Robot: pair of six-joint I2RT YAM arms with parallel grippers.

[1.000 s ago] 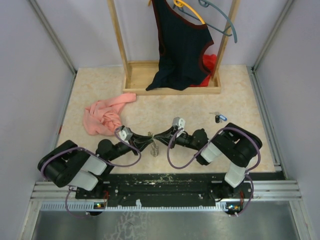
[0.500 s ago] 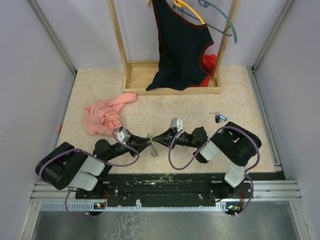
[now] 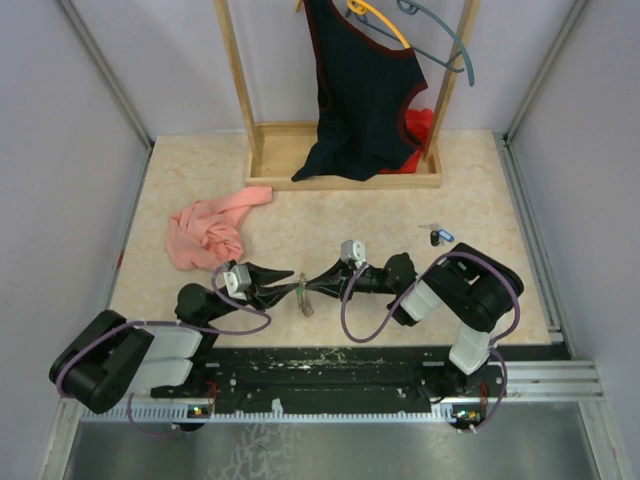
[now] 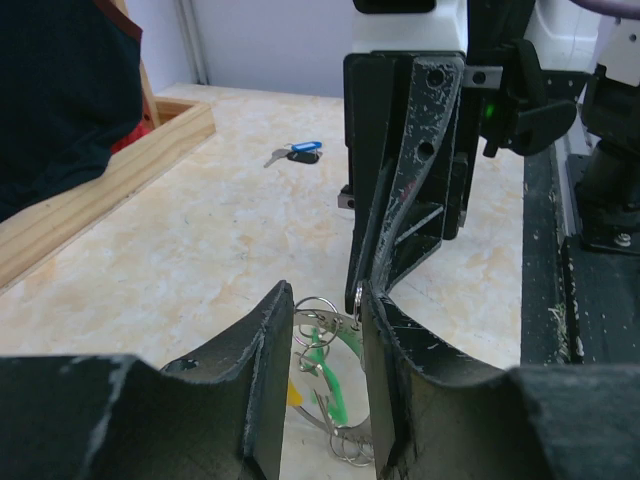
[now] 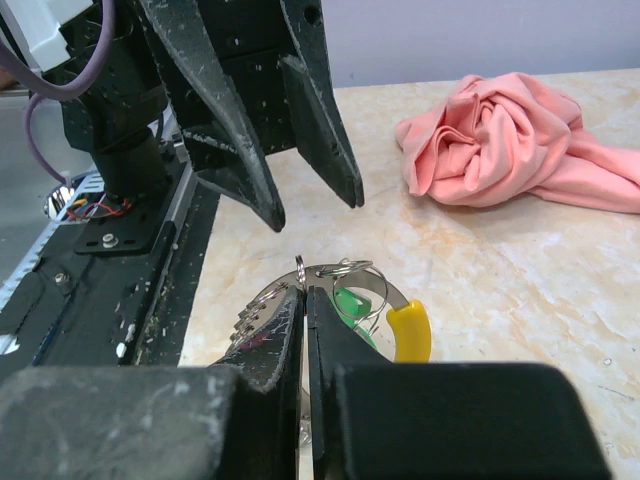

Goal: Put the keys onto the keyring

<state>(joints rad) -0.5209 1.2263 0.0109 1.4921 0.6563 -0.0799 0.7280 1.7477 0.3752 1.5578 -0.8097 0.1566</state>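
Left gripper (image 3: 293,281) has backed off and widened; I see it half-open, empty, just beside the keyring (image 3: 304,300). Right gripper (image 3: 313,287) stays pinched shut on it.

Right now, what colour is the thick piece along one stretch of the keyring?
The piece on the keyring is yellow, clearest in the right wrist view.

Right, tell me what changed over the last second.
The left hand opened wider and drew back to the left, toward its base, coming away from the keyring. The right hand stayed shut on the keyring in much the same spot. The blue key and the pink cloth did not move.
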